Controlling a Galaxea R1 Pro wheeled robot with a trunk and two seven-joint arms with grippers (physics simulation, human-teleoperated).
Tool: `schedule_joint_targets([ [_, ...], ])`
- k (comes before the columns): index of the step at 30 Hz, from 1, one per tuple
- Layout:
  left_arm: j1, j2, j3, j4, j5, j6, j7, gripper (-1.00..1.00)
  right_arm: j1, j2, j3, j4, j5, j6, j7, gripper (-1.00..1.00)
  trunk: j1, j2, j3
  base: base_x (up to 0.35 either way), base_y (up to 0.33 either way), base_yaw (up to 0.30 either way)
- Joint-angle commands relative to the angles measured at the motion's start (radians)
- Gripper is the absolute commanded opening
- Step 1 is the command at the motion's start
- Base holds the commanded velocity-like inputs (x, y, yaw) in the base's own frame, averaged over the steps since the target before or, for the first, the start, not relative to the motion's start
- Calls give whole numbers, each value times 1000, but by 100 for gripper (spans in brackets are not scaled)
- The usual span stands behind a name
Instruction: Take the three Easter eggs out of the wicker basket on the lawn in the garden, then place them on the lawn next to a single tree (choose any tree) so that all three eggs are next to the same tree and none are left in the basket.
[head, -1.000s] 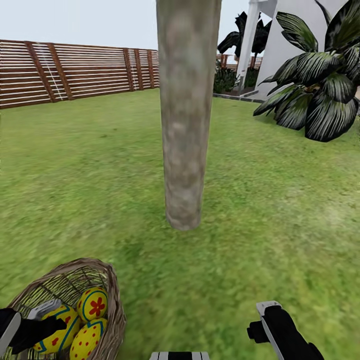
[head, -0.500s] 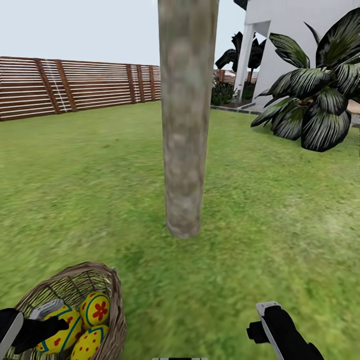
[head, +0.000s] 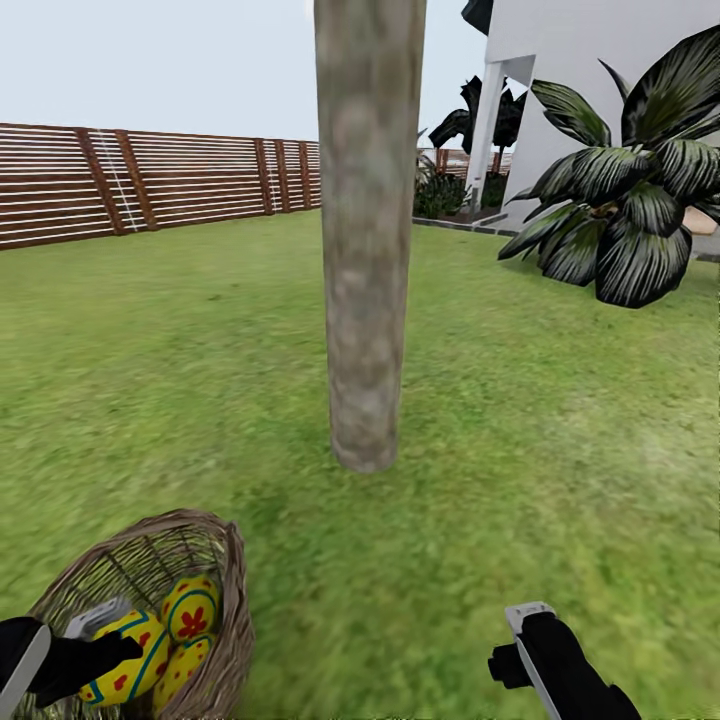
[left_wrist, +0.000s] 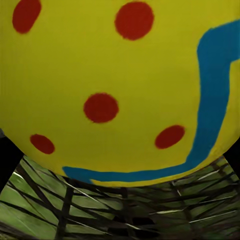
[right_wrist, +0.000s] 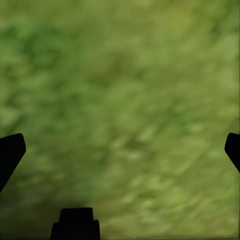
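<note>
The tree (head: 366, 300), a bare mottled grey-brown trunk, rises from the lawn (head: 520, 440) straight ahead. At the head view's lower left stands the brown wicker basket (head: 232, 580), a short way in front of the trunk. All three yellow Easter eggs lie in it: a zigzag egg (head: 135, 640), a red-flower egg (head: 192, 606) and a dotted egg (head: 182, 668). My left gripper (head: 100, 640) reaches into the basket, its fingers wide apart on either side of an egg (left_wrist: 115, 85), wicker beyond it. My right gripper (head: 522, 640) hangs open over bare grass (right_wrist: 125, 100).
A dark broad-leaved palm bush (head: 630, 220) grows at the right in front of the white house (head: 600, 50). A brown slatted fence (head: 150, 180) closes the far side of the garden. Open grass lies around the trunk.
The whole head view has shifted: fence, horizon and trunk base sit lower in the picture, so the camera moved. Grippers, basket and eggs keep nearly the same places.
</note>
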Motion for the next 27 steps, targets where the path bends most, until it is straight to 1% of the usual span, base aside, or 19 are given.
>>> schedule_joint_targets([
  [1,-1,-1,3,-1,-7,5,-8,-100,0,-1,4,-1,4,5,0,100,0,0,-1,-19,-3,0],
  [2,-1,-1,3,-2,-7,4,-9,-100,0,-1,4,-1,4,5,0,100,0,0,-1,-6,-1,0],
  [6,0,-5,3,-2,-7,4,-9,-100,0,-1,6,0,3,5,0,100,-2,1,15,-1,0,0],
  [9,-1,-7,3,-2,-7,4,-7,-100,0,0,6,44,6,2,0,100,-3,1,26,0,0,0],
  [11,-1,-7,3,-2,-7,4,-8,-100,0,-1,9,53,4,3,0,100,-4,2,34,0,0,0],
  [27,-1,-10,-2,-4,-8,3,-7,-100,0,-1,9,54,1,3,0,100,-12,5,96,0,0,0],
])
